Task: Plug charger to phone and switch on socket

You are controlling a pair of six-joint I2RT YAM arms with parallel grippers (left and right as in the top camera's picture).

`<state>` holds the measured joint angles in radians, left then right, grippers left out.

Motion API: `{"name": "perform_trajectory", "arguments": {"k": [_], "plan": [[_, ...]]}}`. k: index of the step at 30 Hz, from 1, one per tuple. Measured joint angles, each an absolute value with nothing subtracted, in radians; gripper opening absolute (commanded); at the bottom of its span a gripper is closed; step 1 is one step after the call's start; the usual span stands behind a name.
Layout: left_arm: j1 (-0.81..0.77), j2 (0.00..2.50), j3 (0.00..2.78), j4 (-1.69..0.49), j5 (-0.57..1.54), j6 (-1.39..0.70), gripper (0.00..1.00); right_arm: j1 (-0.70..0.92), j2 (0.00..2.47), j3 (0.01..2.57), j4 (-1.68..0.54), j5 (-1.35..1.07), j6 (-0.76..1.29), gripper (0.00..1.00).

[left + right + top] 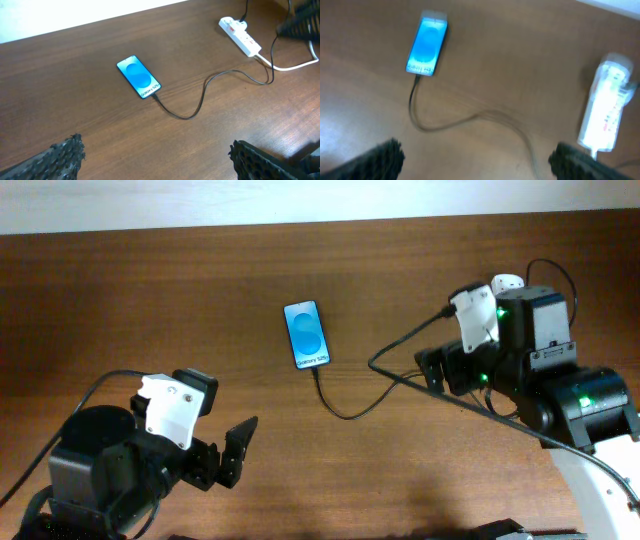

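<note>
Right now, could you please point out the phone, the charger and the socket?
phone point(306, 334), overhead view, screen centre.
charger point(185, 117), left wrist view, cable's lowest loop.
socket point(241, 36), left wrist view, white body's middle.

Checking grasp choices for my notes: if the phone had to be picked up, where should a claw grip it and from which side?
Probably grip the phone across its two long edges near mid-length, coming straight down from above. It lies flat and screen-up on the table, so only its thin sides are offered, and the charger occupies one short end.
</note>
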<state>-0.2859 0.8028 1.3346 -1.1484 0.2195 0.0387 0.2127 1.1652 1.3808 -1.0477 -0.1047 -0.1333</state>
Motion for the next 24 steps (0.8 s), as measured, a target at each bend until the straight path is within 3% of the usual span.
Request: {"name": "perform_trajectory", "arguments": {"k": [4,10,17,24], "plan": [[-0.286,0.803,1.334,-1.149,0.22,0.039,0.99,0.176,0.931,1.168,-0.717,-0.109,-0.194,0.98],[-0.286,0.803,1.333,-1.147,0.219,0.039,0.99,0.162,0.563,0.595,-0.253,-0.14,-0.214,0.98],[-0.286,0.803,1.333,-1.147,0.219,0.039,0.99,0.097,0.147,0.257,-0.198,-0.152,-0.213,0.98],[-0.286,0.803,1.333,-1.148,0.219,0.039,0.99,0.093,0.015,0.028,-0.075,-0.162,-0.152,0.98]]}}
